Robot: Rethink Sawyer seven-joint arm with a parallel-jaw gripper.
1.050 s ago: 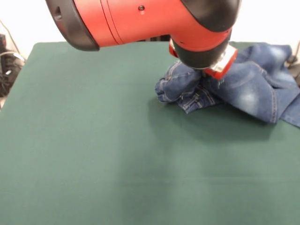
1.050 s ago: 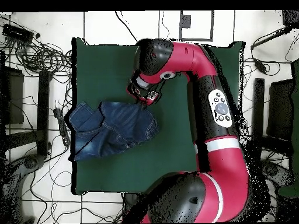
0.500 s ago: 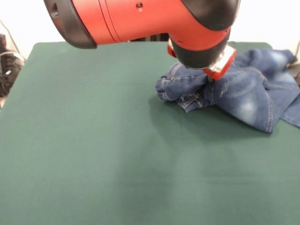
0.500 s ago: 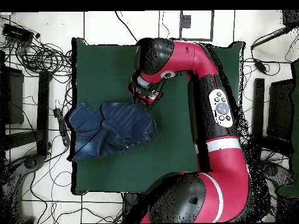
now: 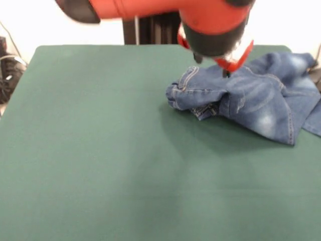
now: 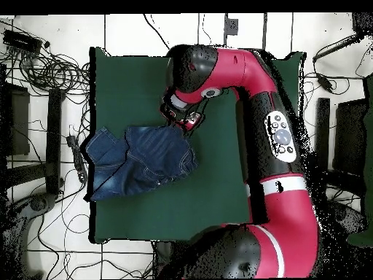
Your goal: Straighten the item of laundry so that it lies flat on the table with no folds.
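Note:
The item of laundry [image 5: 251,95], a small pair of blue denim jeans with faded patches, lies bunched in folds at the table's far right in the front view. In the overhead view the jeans [image 6: 138,160] sit at the left side, one end reaching just past the table edge. The table [image 5: 100,150] is covered in dark green cloth [image 6: 124,80]. My gripper [image 5: 211,67] hangs just above the crumpled waistband end, its two dark fingers apart and nothing between them; one fingertip [image 5: 226,74] is at the top fold. From overhead the gripper [image 6: 182,120] is at the jeans' upper right corner.
The red arm [image 6: 255,87] reaches across the right half of the table in the overhead view. Cables [image 6: 44,65] and black stands [image 6: 55,138] crowd the floor beside the table's left edge. More cables [image 5: 7,70] show at the front view's left edge.
The arm has risen, lifting the gripper off the jeans. The bunched waistband end has settled slightly lower and wider on the table.

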